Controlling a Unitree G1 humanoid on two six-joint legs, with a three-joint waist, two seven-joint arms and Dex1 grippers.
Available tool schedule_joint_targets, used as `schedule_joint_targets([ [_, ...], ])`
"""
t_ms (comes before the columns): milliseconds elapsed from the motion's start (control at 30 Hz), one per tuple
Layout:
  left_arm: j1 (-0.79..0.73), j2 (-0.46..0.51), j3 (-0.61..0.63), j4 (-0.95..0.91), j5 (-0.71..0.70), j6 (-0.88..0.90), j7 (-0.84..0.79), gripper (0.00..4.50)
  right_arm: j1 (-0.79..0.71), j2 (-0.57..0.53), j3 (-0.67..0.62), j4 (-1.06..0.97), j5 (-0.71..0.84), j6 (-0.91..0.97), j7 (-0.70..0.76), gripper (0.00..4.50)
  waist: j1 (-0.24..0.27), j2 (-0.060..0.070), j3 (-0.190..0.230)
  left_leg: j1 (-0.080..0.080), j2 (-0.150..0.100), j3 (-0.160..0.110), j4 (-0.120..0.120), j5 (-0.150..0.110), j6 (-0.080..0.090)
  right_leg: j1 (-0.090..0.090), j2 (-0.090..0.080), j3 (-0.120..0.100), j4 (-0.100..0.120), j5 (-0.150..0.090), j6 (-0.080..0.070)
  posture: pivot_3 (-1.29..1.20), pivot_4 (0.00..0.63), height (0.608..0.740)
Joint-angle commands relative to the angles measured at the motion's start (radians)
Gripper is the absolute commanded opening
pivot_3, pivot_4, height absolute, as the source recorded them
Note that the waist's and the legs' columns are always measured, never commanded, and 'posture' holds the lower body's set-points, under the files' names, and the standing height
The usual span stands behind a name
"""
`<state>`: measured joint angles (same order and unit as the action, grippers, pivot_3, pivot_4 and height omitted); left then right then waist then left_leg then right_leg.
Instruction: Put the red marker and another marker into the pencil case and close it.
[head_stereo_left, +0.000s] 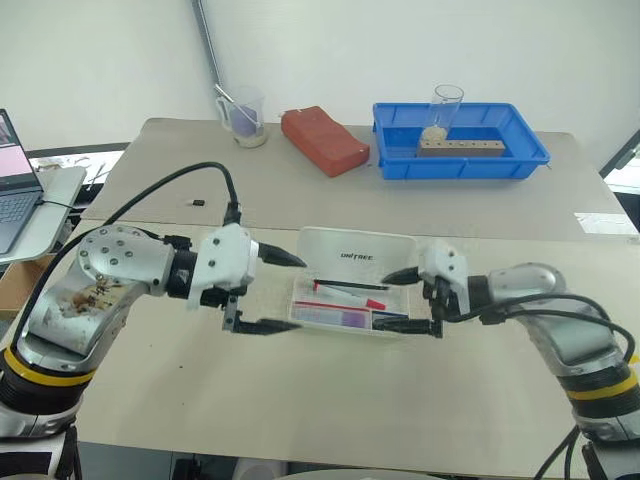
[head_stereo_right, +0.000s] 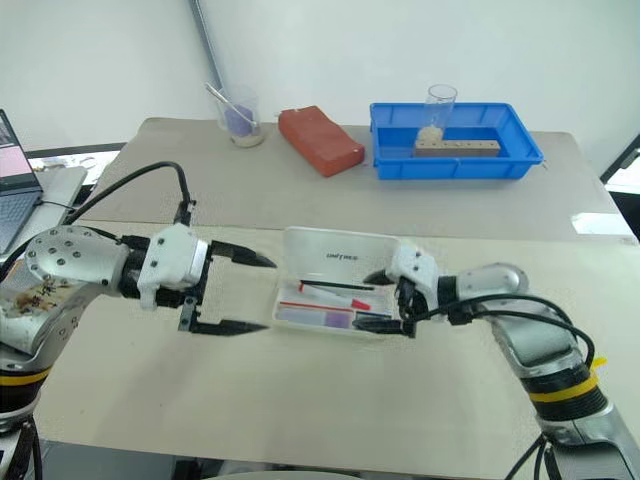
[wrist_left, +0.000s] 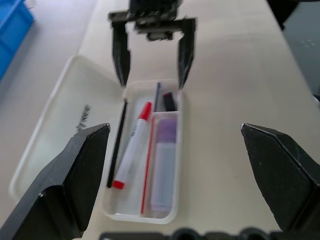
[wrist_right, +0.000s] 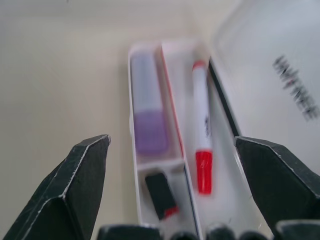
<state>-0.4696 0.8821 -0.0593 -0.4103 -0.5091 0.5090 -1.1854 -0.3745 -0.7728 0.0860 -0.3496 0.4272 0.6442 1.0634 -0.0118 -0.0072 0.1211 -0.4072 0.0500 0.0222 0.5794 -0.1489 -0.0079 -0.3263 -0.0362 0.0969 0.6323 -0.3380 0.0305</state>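
Pencil case (head_stereo_left: 345, 262): lid up on the table, red marker (wrist_left: 132, 147) and purple marker (wrist_left: 164, 170) inside; both our hands open, empty; closing remains.

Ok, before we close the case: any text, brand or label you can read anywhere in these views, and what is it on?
"UNITREE": black lettering on the open lid of the pencil case.
Red marker: a small dark print on its white barrel, too blurred to read.
Laptop at the table's left edge: screen content too small to read.
No text can be made out on the blue tray.
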Motion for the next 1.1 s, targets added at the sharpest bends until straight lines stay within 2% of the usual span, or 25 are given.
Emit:
schedule_joint_targets([
  [33, -0.037, -0.01, 0.042, 0.089, 0.025, -0.003, 0.049, 4.5, -0.041, 0.009, -0.132, -0.074, 0.071, 0.1, -0.113, 4.43, 0.0, 0.0, 0.0, 0.0, 0.0, 0.0, 0.0, 0.0, 0.0, 0.0, 0.0, 0.0, 0.0, 0.0, 0.0, 0.0, 0.15, 0.74],
  [233, -0.098, -0.068, 0.022, 0.242, 0.079, -0.029, 0.106, 4.5, -0.063, -0.001, -0.189, -0.053, 0.094, 0.15, -0.181, 4.43, 0.003, 0.0, 0.0, 0.0, 0.0, 0.0, -0.001, 0.0, 0.0, -0.001, 0.0, 0.0, 0.0, 0.0, 0.0, 0.0, 0.15, 0.74],
  [267, -0.127, -0.09, 0.02, 0.296, 0.089, -0.02, 0.125, 3.93, -0.056, -0.012, -0.188, -0.06, 0.094, 0.147, -0.175, 4.5, 0.004, 0.0, 0.0, 0.0, 0.0, 0.0, -0.001, 0.0, 0.0, -0.001, 0.0, 0.0, 0.0, 0.0, 0.0, 0.0, 0.15, 0.74],
  [300, -0.164, -0.116, 0.018, 0.363, 0.106, -0.03, 0.142, 3.63, -0.051, -0.027, -0.188, -0.078, 0.093, 0.143, -0.166, 4.5, 0.007, 0.0, 0.0, -0.001, 0.0, 0.0, 0.0, 0.0, 0.0, -0.002, 0.0, 0.0, 0.0, 0.0, 0.0, 0.0, 0.15, 0.74],
  [367, -0.223, -0.158, 0.013, 0.469, 0.137, -0.049, 0.167, 2.69, -0.053, -0.048, -0.201, -0.11, 0.111, 0.163, -0.163, 4.5, 0.008, 0.0, 0.0, -0.002, -0.001, 0.0, 0.0, 0.0, 0.0, -0.002, 0.0, 0.0, 0.0, 0.0, 0.0, 0.0, 0.15, 0.74],
  [533, -0.323, -0.236, -0.036, 0.719, 0.252, -0.195, 0.175, 0.27, -0.067, -0.097, -0.254, -0.204, 0.227, 0.271, -0.178, 4.5, 0.005, 0.0, 0.0, -0.005, -0.001, 0.0, 0.0, 0.0, 0.0, -0.005, 0.0, 0.0, 0.001, 0.0, 0.0, 0.0, 0.15, 0.74],
  [567, -0.349, -0.261, -0.048, 0.775, 0.271, -0.225, 0.176, 0.02, -0.074, -0.103, -0.268, -0.23, 0.261, 0.303, -0.191, 4.5, 0.004, 0.0, 0.0, -0.005, -0.001, 0.0, 0.0, 0.0, 0.0, -0.005, 0.0, 0.0, 0.001, 0.0, 0.0, 0.0, 0.15, 0.74],
  [767, -0.461, -0.381, -0.089, 1.045, 0.35, -0.349, 0.151, 0.02, -0.105, -0.088, -0.289, -0.292, 0.35, 0.374, -0.281, 4.5, 0.003, 0.0, -0.001, -0.007, -0.001, -0.001, 0.001, 0.0, 0.0, -0.007, 0.0, 0.0, 0.002, 0.001, 0.0, 0.0, 0.15, 0.74],
  [1100, -0.549, -0.44, -0.105, 1.263, 0.4, -0.437, 0.0, 0.02, -0.071, -0.132, -0.337, -0.328, 0.461, 0.392, -0.312, 4.5, -0.001, -0.001, 0.0, -0.008, -0.001, -0.001, 0.001, 0.0, 0.0, -0.008, 0.001, 0.0, 0.003, 0.0, 0.0, 0.0, 0.15, 0.74],
])
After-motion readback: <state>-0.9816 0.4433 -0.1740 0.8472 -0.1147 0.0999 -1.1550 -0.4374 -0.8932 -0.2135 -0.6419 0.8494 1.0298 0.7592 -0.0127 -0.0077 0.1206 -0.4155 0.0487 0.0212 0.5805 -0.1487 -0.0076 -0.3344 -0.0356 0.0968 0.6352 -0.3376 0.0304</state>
